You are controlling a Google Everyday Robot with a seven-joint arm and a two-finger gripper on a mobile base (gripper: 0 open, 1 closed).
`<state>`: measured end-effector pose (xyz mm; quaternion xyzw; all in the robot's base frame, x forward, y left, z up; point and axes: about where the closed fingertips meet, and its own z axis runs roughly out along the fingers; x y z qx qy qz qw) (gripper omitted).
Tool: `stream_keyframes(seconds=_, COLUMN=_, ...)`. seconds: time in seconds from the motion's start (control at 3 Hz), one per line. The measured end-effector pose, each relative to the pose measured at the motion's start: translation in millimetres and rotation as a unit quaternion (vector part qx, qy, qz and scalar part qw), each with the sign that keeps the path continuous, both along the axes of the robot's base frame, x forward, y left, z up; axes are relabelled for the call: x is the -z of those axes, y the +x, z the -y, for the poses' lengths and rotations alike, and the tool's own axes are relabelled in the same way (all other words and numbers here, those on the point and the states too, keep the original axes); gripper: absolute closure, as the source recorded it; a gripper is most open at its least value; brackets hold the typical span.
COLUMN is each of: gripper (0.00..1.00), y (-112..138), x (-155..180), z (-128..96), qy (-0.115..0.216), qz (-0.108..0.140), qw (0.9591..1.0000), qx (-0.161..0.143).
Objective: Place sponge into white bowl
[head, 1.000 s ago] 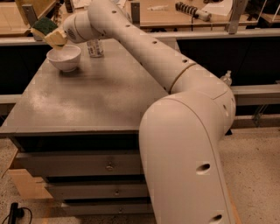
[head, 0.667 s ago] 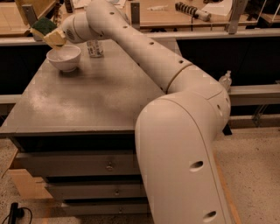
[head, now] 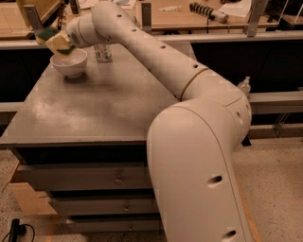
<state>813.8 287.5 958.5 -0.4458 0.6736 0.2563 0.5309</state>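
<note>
The white bowl (head: 69, 63) stands at the far left corner of the grey table (head: 99, 106). My gripper (head: 56, 41) hangs just above the bowl's left rim, at the end of my long white arm (head: 156, 56). It is opening at the sponge (head: 47, 34), whose dark green top shows beside pale yellow foam. The sponge is over the bowl's left edge and is tilted, not lying in the bowl.
A printed can stands just right of the bowl, behind my arm. My white base (head: 194, 175) fills the right foreground. Drawers (head: 85, 177) sit under the table. A shelf with tools (head: 208, 12) runs along the back.
The gripper with the sponge has stayed over the bowl's left rim, perhaps a touch lower. My base and elbow have shifted slightly left.
</note>
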Motion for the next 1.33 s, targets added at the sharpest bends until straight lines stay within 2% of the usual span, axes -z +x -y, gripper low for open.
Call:
stream_keyframes(seconds=0.33, gripper=0.00, y=-8, x=-6, z=6, qy=0.003, qz=0.010, qw=0.9999, qx=0.008)
stream_keyframes(seconds=0.67, gripper=0.00, y=-26, x=-17, z=27, qy=0.011, qz=0.023, qw=0.9993, qx=0.027)
stream_keyframes(seconds=1.0, gripper=0.00, y=-49, x=-65, z=82, qy=0.029, qz=0.062, qw=0.9940, qx=0.086)
stream_keyframes(seconds=1.33, gripper=0.00, y=-76, x=-74, z=79, qy=0.032, qz=0.061, qw=0.9941, qx=0.083)
